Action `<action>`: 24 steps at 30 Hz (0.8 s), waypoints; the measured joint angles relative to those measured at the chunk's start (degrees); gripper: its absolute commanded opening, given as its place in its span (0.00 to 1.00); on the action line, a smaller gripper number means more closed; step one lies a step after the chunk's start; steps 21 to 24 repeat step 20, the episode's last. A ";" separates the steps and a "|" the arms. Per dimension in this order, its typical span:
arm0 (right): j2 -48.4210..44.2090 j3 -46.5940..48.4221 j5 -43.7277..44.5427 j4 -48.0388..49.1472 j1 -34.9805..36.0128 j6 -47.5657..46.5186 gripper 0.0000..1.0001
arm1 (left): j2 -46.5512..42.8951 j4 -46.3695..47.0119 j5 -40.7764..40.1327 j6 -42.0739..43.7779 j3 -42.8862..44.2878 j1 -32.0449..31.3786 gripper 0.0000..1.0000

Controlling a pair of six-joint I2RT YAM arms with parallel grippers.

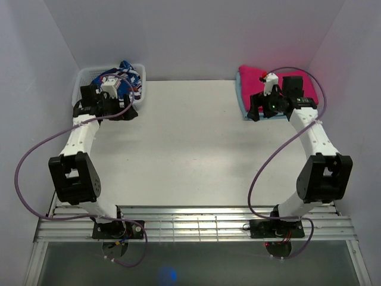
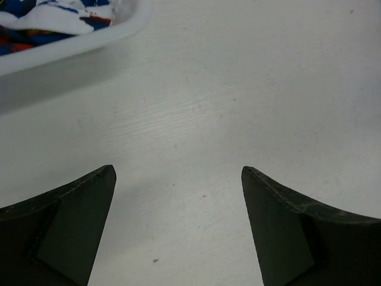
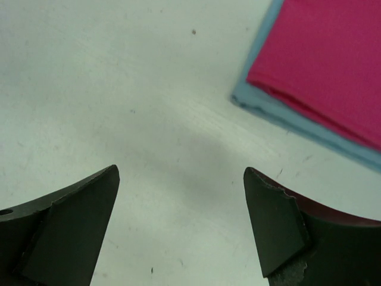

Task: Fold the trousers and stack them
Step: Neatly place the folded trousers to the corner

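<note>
The magenta-pink trousers [image 1: 257, 75] lie folded at the far right of the table, on top of a light blue folded cloth [image 1: 241, 98]. In the right wrist view the trousers [image 3: 333, 59] fill the upper right corner, with the blue cloth [image 3: 280, 110] edging them. My right gripper [image 1: 255, 113] is open and empty, over bare table just in front of the stack's near left corner; its jaws [image 3: 178, 202] stand wide apart. My left gripper [image 1: 122, 114] is open and empty over bare table [image 2: 178, 196] beside the basket.
A white basket [image 1: 76, 89] at the far left holds a blue-white-red patterned garment [image 1: 126, 72]; its rim [image 2: 77, 44] shows in the left wrist view. White walls close in the table on three sides.
</note>
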 measured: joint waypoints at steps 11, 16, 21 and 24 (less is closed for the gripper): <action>-29.92 -36.00 3.32 -1.51 -1.22 -3.91 0.90 | -22.71 -5.07 -10.34 12.98 -25.75 -2.80 0.98; -36.11 -38.40 4.31 -1.33 -1.22 -5.25 0.90 | -27.58 -5.66 -11.15 13.94 -27.58 -2.73 0.98; -37.77 -39.65 4.31 -1.36 -1.25 -5.38 0.90 | -29.42 -5.49 -11.06 14.08 -27.58 -2.73 0.98; -37.77 -39.65 4.31 -1.36 -1.25 -5.38 0.90 | -29.42 -5.49 -11.06 14.08 -27.58 -2.73 0.98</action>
